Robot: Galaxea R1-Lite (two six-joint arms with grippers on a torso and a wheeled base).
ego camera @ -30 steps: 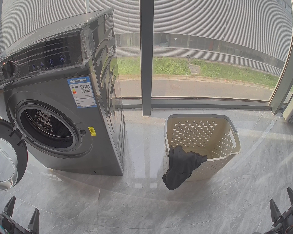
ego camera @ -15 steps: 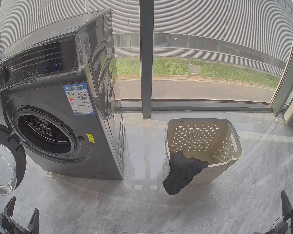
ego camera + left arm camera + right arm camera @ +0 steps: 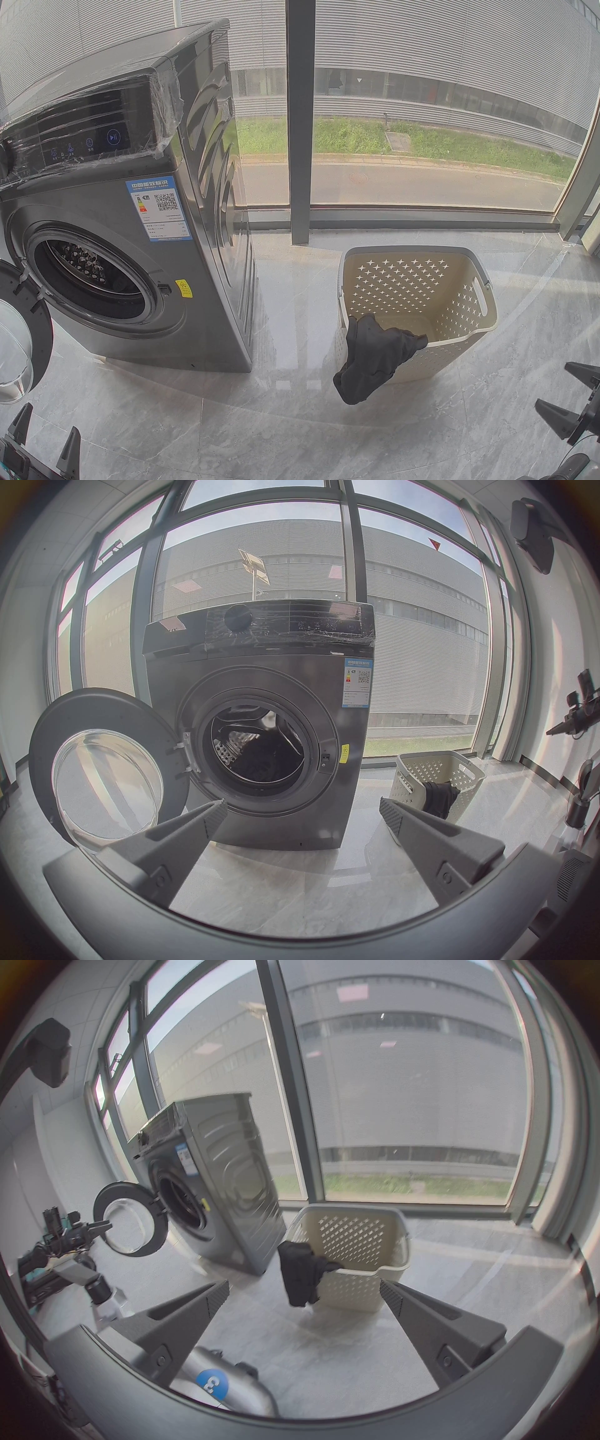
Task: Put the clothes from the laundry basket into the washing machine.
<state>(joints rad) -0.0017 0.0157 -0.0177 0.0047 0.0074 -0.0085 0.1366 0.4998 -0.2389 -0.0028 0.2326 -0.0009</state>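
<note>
Right gripper [image 3: 550,384] has turned sideways above glossy marble floor [image 3: 281,431] by windows [image 3: 437,94].

- The left gripper [image 3: 301,805] has two matt grey fingers [image 3: 169,849], wedge-shaped and tapering to narrow tips, each with one round recessed screw near its broad base
- Fine ribbing lines the inner face of each tip
- A curved grey body [image 3: 300,936] spans beneath the fingers
- The right gripper [image 3: 303,1286] is of the same build: grey wedges, one screw apiece, the same curved band below
- From the head camera both pairs look dark and sharply pointed
- A rounded silver arm link [image 3: 250,1397] carries a blue disc [image 3: 212,1384] with a white mark
- Seen from farther off, the left arm [image 3: 78,1270] has pale grey links, black joints and dark hardware at its end
</note>
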